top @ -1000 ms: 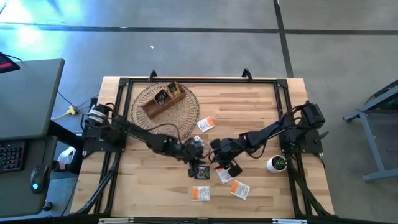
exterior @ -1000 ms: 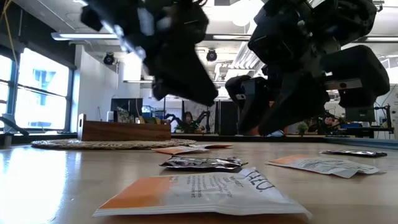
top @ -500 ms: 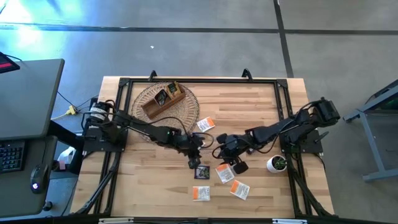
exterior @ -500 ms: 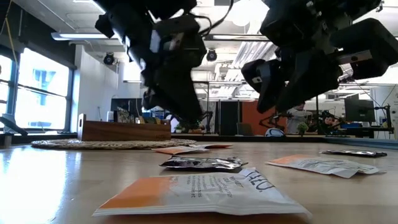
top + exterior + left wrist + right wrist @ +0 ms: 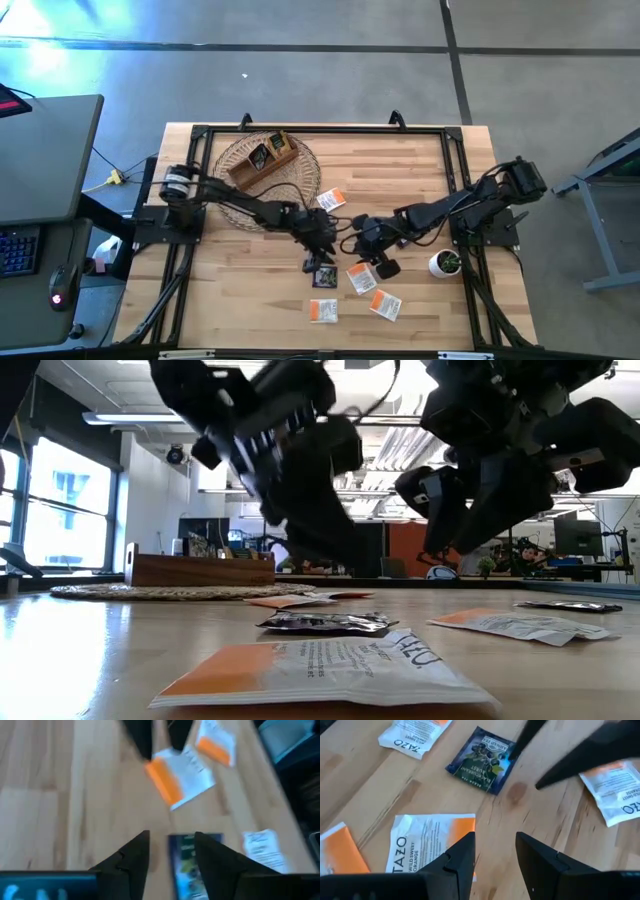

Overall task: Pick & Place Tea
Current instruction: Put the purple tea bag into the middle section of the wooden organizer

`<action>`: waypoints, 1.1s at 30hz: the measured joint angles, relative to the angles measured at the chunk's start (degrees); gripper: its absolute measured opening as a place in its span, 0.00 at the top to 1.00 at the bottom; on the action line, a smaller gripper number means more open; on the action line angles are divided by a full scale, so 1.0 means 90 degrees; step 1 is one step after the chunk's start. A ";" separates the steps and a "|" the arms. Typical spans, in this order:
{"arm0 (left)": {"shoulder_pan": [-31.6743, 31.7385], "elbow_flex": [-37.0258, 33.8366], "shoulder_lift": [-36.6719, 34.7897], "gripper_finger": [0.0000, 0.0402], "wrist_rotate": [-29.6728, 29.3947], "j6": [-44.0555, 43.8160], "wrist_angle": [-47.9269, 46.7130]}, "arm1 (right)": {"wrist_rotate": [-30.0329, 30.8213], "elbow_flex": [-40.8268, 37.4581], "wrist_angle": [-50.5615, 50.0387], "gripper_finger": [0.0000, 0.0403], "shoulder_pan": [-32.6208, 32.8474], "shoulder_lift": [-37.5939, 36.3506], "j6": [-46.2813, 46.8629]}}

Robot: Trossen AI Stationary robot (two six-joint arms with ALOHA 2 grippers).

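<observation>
The left gripper (image 5: 320,258) hangs parted and empty just above the dark sachet (image 5: 324,277) on the table (image 5: 400,170). Right of it, the right gripper (image 5: 375,266) hovers, parted and empty, over an orange sachet (image 5: 360,279). More sachets lie nearby.

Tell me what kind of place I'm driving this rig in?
Most likely a robotics lab or open workshop. The wooden table stands on a bare concrete floor, a desk with a keyboard sits beside it, and the low view shows monitors and exposed ceiling lights beyond.
</observation>
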 joint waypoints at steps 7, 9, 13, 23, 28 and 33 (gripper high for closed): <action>-0.0139 -0.0017 0.0465 0.46 0.0214 0.0420 0.0318 | 0.0024 0.0000 -0.0084 0.66 0.0000 0.0000 0.0000; -0.0160 0.0000 0.0456 0.42 0.0148 0.0639 0.0371 | 0.0024 0.0000 -0.0089 0.66 0.0000 0.0000 0.0006; -0.0213 0.0007 0.0610 0.39 0.0031 0.0946 0.0477 | 0.0024 0.0000 -0.0087 0.66 0.0000 0.0000 0.0146; -0.0329 0.0325 0.0620 0.38 -0.0164 0.2207 -0.0238 | 0.0042 0.0000 -0.0126 0.66 0.0000 0.0000 0.0166; -0.0510 0.0349 0.0737 0.38 -0.0775 0.3123 -0.0210 | 0.0027 0.0000 -0.0128 0.66 0.0000 0.0000 0.0141; -0.0706 0.0374 0.0941 0.38 -0.0870 0.3101 -0.0128 | 0.0020 0.0000 -0.0146 0.66 0.0000 0.0000 0.0121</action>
